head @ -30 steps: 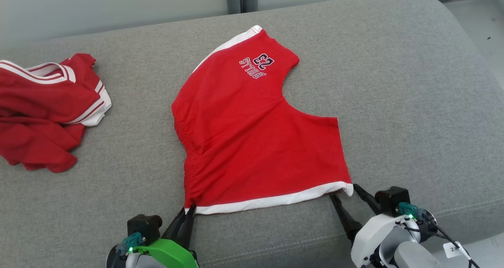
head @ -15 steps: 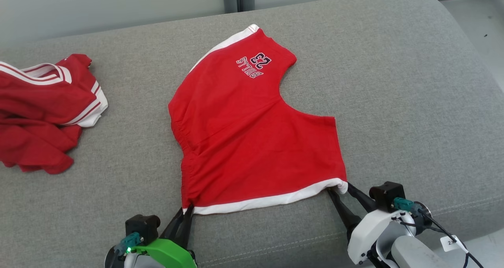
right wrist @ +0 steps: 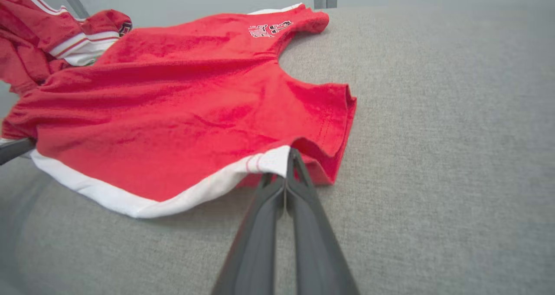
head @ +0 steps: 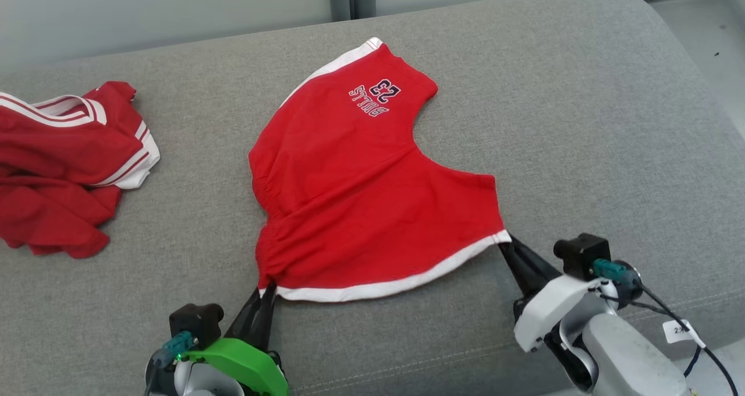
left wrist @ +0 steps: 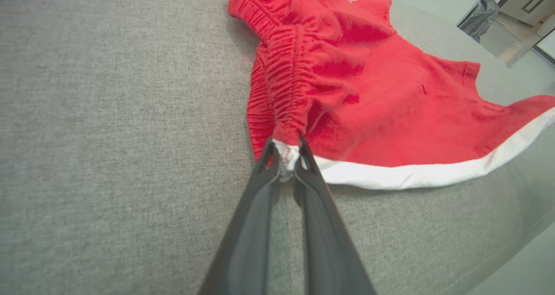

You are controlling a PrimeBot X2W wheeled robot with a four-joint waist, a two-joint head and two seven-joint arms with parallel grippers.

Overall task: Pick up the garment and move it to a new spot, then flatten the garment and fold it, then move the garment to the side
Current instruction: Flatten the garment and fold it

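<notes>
Task thing: the red cotton shorts with white side trim are lying spread across the middle of the grey upholstered sofa seat, with the printed leg pointing toward the back edge and the white trim band running along the front edge.

Left gripper: the left gripper is pinching the front-left corner of the shorts. Its fingers are closed narrowly on the white trim, just below the gathered elastic waistband.

Right gripper: the right gripper is clamping the front-right corner, with its fingers pressed together on the end of the white trim beside the leg hem.

Cloth state: the front edge appears to be lifting slightly off the seat between the two corners, with a shadow underneath it. The rest is lying fairly flat, apart from some bunching at the waistband.

Other thing: a crumpled red garment with white stripes is sitting well apart, at the left edge of the seat.

Step in hand: this is probably still the flattening, with both corners gripped to lift and shake out the shorts.

Next move calls for: both grippers should be raising the front edge together, lifting the shorts off the seat so that they hang and can be spread out flat again. The two corners need to be travelling level, with the trim taut between them, so the waistband bunching is getting drawn out.
</notes>
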